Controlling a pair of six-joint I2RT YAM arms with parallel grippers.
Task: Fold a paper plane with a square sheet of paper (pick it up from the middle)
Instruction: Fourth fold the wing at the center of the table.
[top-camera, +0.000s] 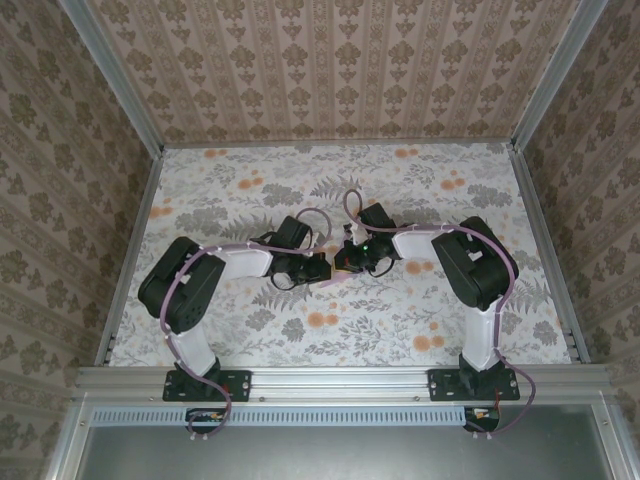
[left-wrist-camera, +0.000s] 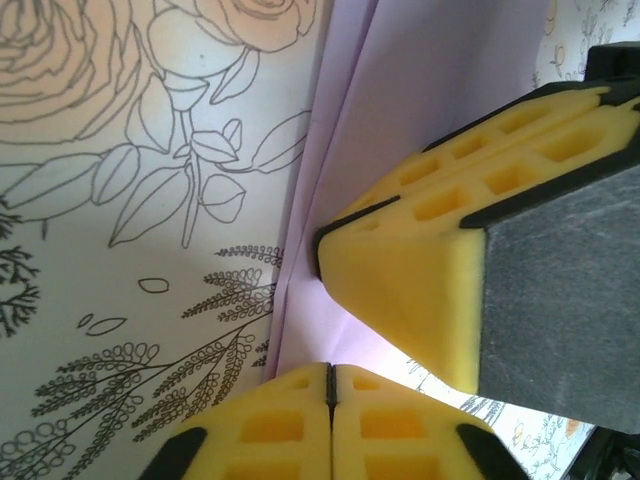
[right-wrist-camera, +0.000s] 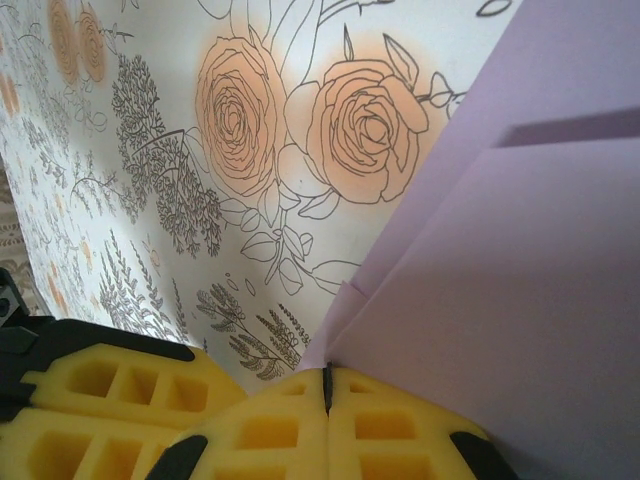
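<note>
The lilac sheet of paper (right-wrist-camera: 530, 250) is folded into several layers and stands up from the flowered table. My right gripper (right-wrist-camera: 326, 385) is shut with the paper's lower edge running into the seam of its yellow fingertips. My left gripper (left-wrist-camera: 331, 385) is shut too, its tips against the paper (left-wrist-camera: 400, 110) where a crease ends; nothing lilac shows in its seam. The right gripper's fingers (left-wrist-camera: 420, 270) touch the fold just ahead of the left one. From above, the left gripper (top-camera: 320, 268) and the right gripper (top-camera: 346, 262) meet tip to tip at mid-table and hide most of the paper.
The table (top-camera: 400, 190) has a floral cloth and patterned walls on three sides, with metal rails along its edges. Both forearms lie low, bent inward from bases at the near rail (top-camera: 340, 378). Cables loop over both wrists.
</note>
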